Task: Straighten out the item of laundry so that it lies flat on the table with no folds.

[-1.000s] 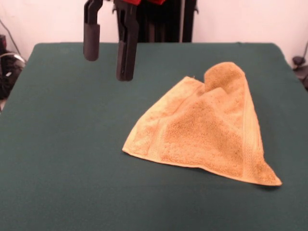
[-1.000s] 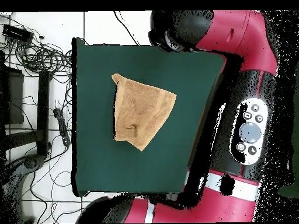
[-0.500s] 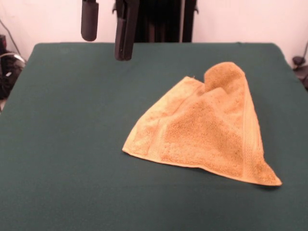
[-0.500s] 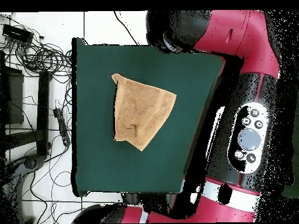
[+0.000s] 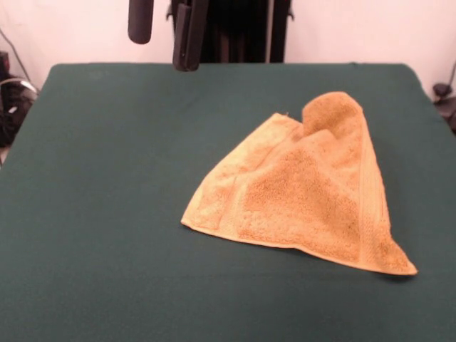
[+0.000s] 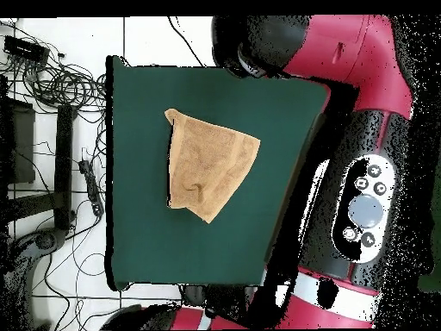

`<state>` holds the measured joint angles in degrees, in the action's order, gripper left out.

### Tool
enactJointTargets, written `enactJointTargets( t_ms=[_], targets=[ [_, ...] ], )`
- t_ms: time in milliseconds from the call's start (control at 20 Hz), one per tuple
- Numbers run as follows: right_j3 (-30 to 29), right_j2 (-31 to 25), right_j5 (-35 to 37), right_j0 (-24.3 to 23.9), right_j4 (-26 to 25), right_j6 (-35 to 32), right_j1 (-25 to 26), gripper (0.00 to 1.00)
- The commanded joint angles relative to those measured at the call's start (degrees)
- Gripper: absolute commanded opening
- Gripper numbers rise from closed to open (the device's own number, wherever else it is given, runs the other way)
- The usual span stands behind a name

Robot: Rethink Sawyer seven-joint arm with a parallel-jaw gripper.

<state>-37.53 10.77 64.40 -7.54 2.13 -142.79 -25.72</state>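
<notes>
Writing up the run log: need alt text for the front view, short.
A golden tan-orange terry-cloth towel lies crumpled in a rough triangle, one corner humped up, right of centre on a table covered in dark green cloth. The robot's black gripper hangs open at the top edge, well clear of the towel.

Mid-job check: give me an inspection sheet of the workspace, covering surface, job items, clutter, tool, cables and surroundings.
Surface: table covered in dark green cloth, lying smooth.
Job items: tan-orange towel is not flat; it is folded into a rough triangle with a raised hump at its far end.
Clutter: nothing seen on the table.
Tool: tool open, empty, raised above the table's far edge, apart from the towel.
Cables: tangled cables on the floor beside the table.
Surroundings: pale wall behind; white floor.
</notes>
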Motion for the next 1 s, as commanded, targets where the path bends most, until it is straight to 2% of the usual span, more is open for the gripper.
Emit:
enactJointTargets(
  t_ms=[50, 400, 700, 1000],
  targets=[
    [-14.1, 0.3, 0.6, 2.4, 5.2, -26.8, 1.9, 1.0],
    [-15.1, 4.7, -1.4, 3.8, 9.0, -40.5, 2.3, 1.0],
    [-18.9, 6.9, -3.3, 5.4, 13.4, -51.8, 1.1, 1.0],
    [-21.9, 10.8, -5.6, 7.8, 15.1, -60.9, 1.0, 1.0]
  ],
)
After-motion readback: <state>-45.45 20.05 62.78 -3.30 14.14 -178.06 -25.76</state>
